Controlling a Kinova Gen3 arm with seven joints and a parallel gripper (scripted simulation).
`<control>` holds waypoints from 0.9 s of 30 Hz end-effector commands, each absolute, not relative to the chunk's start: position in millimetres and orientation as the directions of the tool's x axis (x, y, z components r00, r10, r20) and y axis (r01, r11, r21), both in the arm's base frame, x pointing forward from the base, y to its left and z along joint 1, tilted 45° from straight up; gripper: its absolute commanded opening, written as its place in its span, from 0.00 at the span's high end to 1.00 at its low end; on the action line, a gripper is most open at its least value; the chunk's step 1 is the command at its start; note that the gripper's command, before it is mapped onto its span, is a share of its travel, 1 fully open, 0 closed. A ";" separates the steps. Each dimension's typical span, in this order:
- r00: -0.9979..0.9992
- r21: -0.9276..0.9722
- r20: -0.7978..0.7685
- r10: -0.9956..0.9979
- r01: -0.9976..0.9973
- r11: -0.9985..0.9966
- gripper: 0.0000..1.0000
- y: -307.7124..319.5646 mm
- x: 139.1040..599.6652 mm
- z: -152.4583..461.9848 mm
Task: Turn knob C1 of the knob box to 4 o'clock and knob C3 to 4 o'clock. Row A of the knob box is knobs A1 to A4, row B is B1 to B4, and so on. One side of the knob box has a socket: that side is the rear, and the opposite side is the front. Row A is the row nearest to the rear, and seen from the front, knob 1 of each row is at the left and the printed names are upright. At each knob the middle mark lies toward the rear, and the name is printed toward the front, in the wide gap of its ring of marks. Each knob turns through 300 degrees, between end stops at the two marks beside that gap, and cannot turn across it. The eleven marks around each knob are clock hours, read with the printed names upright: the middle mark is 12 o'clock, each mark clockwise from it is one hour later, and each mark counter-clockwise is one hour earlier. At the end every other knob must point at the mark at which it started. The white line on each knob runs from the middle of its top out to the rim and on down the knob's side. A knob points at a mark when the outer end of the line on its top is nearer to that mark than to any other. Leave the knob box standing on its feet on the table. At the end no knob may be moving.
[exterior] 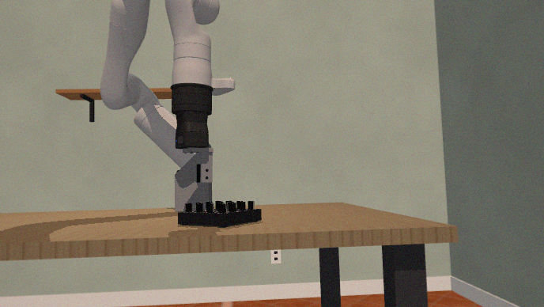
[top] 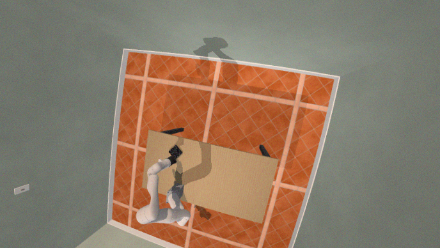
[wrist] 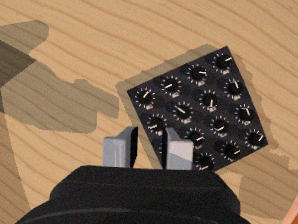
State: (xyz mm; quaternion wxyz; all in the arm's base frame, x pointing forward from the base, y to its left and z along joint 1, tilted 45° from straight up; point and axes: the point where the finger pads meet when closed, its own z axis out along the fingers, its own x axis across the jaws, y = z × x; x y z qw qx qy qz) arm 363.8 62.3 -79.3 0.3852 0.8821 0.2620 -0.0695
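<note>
From where I stand, the box (top: 175,151) (exterior: 202,218) (wrist: 191,92) sits near one corner of the table (top: 230,179) (exterior: 336,234) (wrist: 60,165), black, knobs up, and level as far as I can see. The pale arm (top: 153,192) (exterior: 192,59) reaches over to it, its dark wrist pointing down, with the gripper (top: 172,159) (exterior: 202,180) (wrist: 149,141) by the box.

The fingers are partway open, neither wide nor closed, and there's nothing between them. Looking down from the wrist, the gap shows wood and shadow just beside the box's edge; one finger is over the table, while the other overlaps the near part of the box. I can't tell how high the tips are above it.

The box is turned askew to the gripper. Going by the printed names, row A is along the upper side of that wrist view. C3 (wrist: 220,125) is in plain sight, its white line slanting between lower left and upper right, but too small for me to be sure of the hour. C1 (wrist: 161,149) is mostly hidden behind a finger, so I can't read it.

Behind the arm, a wooden shelf (exterior: 71,93) hangs on the wall.
</note>
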 end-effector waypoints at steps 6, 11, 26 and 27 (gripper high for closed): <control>0.671 0.520 -0.476 0.568 0.736 -0.434 0.54 67.5 376.0 -73.6; 0.526 0.431 -0.553 0.646 0.844 -0.319 0.54 70.0 381.0 -69.7; 0.369 0.335 -0.612 0.699 0.922 -0.194 0.54 71.2 386.1 -65.0; 0.369 0.335 -0.612 0.699 0.922 -0.193 0.54 71.2 386.1 -65.0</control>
